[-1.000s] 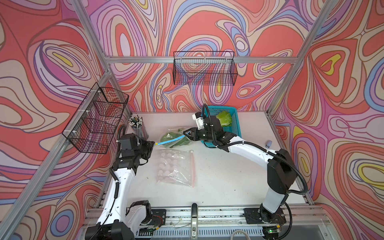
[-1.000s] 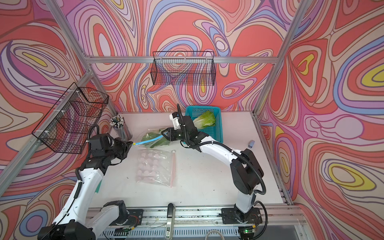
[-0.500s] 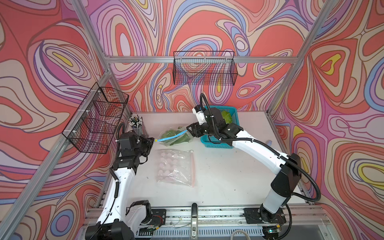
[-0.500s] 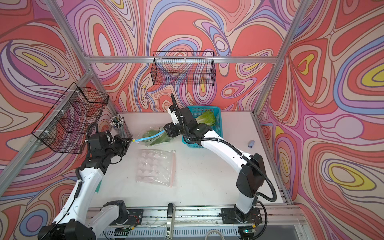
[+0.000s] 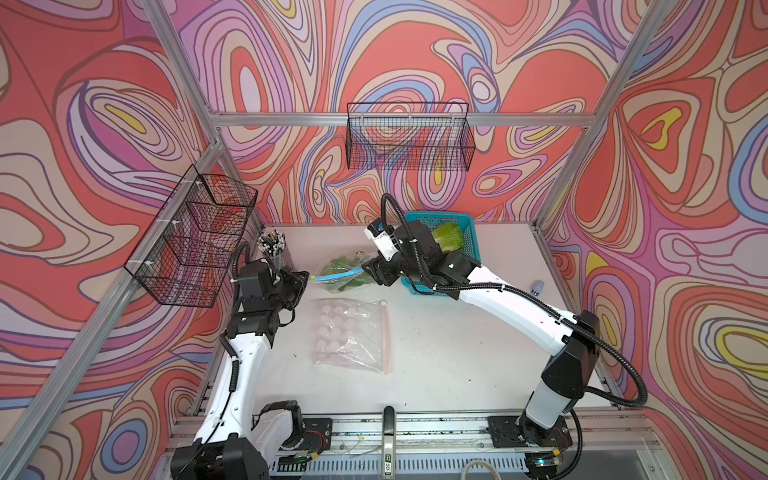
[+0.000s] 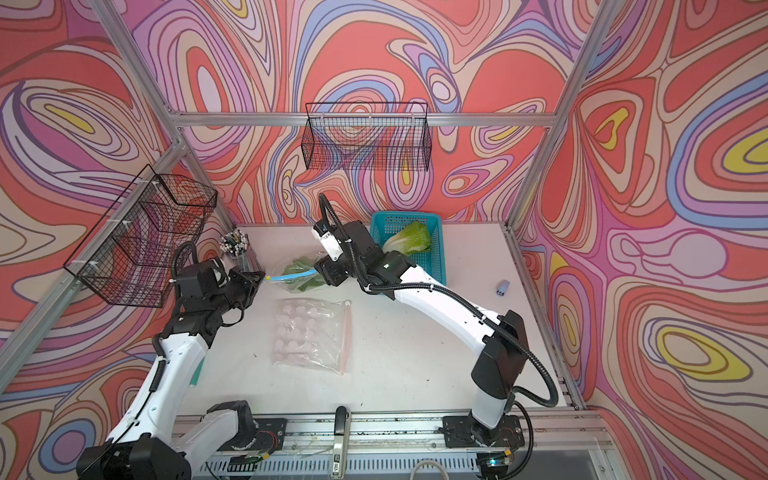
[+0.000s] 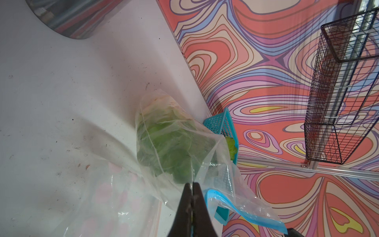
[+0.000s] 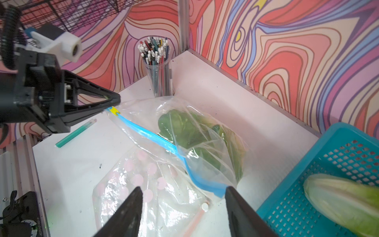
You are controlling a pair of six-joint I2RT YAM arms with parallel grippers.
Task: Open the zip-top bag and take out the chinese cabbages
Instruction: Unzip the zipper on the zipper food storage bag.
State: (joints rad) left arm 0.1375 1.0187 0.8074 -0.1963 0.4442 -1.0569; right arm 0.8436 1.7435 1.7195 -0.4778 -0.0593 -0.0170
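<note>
Fingers of the right gripper [image 8: 182, 187] are spreading wider, empty, just beside the basket [image 8: 348, 156], readying another reach. The left gripper [image 8: 114, 101] is pinching a corner of the bag [image 8: 205, 131]. Cabbages [image 8: 184, 127] are lying bagged beside the basket, one already inside it.

Left claw [image 7: 192, 185] pinched on clear zip-top bag [image 7: 225, 174], green cabbage [image 7: 164, 147] inside, teal basket [image 7: 217, 123] behind

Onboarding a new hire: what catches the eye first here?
The swirl-patterned walls all around. Then the zip-top bag of greens mid-table, its blue zip pinched at one end by the left gripper, with the open right gripper at the other. A chinese cabbage lies in the teal basket behind.
</note>
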